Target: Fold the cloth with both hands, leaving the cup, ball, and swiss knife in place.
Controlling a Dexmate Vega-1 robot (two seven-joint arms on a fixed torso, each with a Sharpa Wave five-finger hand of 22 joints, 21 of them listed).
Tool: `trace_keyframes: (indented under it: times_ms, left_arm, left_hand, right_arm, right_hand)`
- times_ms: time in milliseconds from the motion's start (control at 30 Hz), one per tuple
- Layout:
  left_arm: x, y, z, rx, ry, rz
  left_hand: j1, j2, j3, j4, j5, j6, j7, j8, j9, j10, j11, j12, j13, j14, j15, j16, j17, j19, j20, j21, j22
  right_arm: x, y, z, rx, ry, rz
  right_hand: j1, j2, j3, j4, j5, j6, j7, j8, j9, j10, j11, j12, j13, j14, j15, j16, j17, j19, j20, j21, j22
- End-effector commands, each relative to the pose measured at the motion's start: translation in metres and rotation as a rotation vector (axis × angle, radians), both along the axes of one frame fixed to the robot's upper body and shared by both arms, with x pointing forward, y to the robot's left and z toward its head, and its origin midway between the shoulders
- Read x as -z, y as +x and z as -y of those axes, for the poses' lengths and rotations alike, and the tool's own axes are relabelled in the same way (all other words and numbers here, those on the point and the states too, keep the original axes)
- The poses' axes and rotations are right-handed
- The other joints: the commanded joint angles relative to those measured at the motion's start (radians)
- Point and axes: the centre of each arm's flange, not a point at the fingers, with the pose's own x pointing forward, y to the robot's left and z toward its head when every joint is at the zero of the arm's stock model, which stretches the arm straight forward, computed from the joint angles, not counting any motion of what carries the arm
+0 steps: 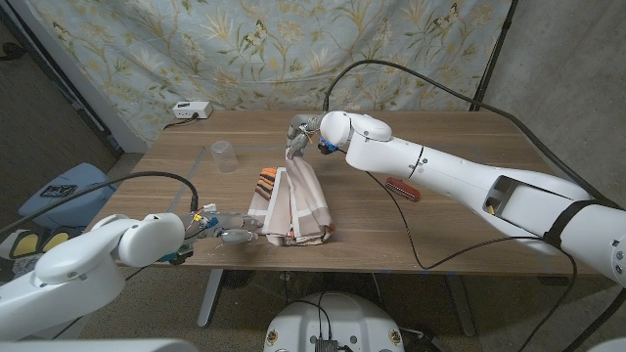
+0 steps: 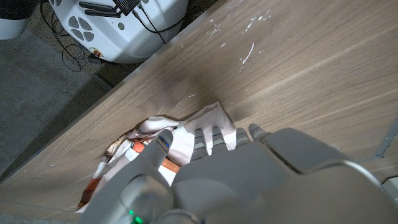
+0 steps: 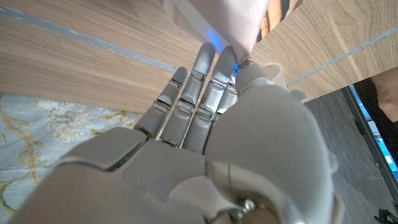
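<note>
A clear plastic cup [image 1: 224, 155] is seen standing upright toward the far left part of the tabletop [image 1: 469, 132], well apart from the cloth; nothing can be made out inside it.

The cloth [image 1: 291, 207], cream with orange and dark stripes, is gathered in a narrow bundle near the middle of the tabletop, running from the near edge toward the far edge. Its far end is lifted off the wood and pinched in the fingers of the right hand [image 1: 300, 134]. In the right wrist view the cloth [image 3: 227, 18] is seen clamped between the thumb and fingertips [image 3: 208, 56], though the contact itself is partly hidden by the hand [image 3: 205, 143].

The left hand [image 1: 220, 229] is placed at the near edge, just beside the cloth's near left corner. In the left wrist view its fingers [image 2: 202, 140] are laid on the crumpled cloth [image 2: 155, 143]; they are open, not closed on the fabric.

A red pocket knife [image 1: 402, 188] lies in plain view beside the right arm, right of the cloth. A small white box [image 1: 191, 110] lies at the far left corner.
</note>
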Motion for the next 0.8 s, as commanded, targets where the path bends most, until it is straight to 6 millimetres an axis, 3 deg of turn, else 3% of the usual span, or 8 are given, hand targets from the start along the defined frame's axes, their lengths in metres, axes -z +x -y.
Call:
trace_keyframes:
  times_ms: [33, 800]
  left_arm:
    - [0.001, 0.000, -0.001, 0.004, -0.011, -0.002]
    - [0.003, 0.000, -0.001, 0.007, -0.021, -0.015]
  left_hand:
    - [0.010, -0.002, 0.002, -0.008, 0.000, 0.005, -0.004, -0.004, 0.004, -0.004, -0.005, -0.004, 0.002, -0.040, -0.007, -0.001, 0.002, -0.116, 0.000, 0.002, 0.002]
    - [0.018, -0.003, 0.001, -0.019, -0.001, 0.013, -0.008, -0.003, 0.004, -0.003, -0.009, -0.005, 0.002, -0.040, -0.008, 0.000, 0.002, -0.117, 0.001, 0.002, 0.002]
  right_arm:
    - [-0.003, 0.001, -0.019, -0.034, -0.025, -0.015]
    - [0.002, 0.009, -0.045, -0.056, -0.056, -0.043]
  right_hand:
    - [0.015, -0.001, -0.002, 0.000, 0.002, 0.006, 0.001, 0.005, 0.002, -0.006, 0.002, 0.005, 0.005, 0.010, -0.099, -0.006, 0.007, 0.009, -0.039, 0.007, 0.004]
    - [0.021, 0.001, -0.007, 0.001, -0.001, 0.005, 0.003, 0.004, 0.002, -0.005, 0.003, 0.002, 0.001, 0.017, -0.099, -0.019, 0.021, 0.012, -0.038, 0.013, 0.004]
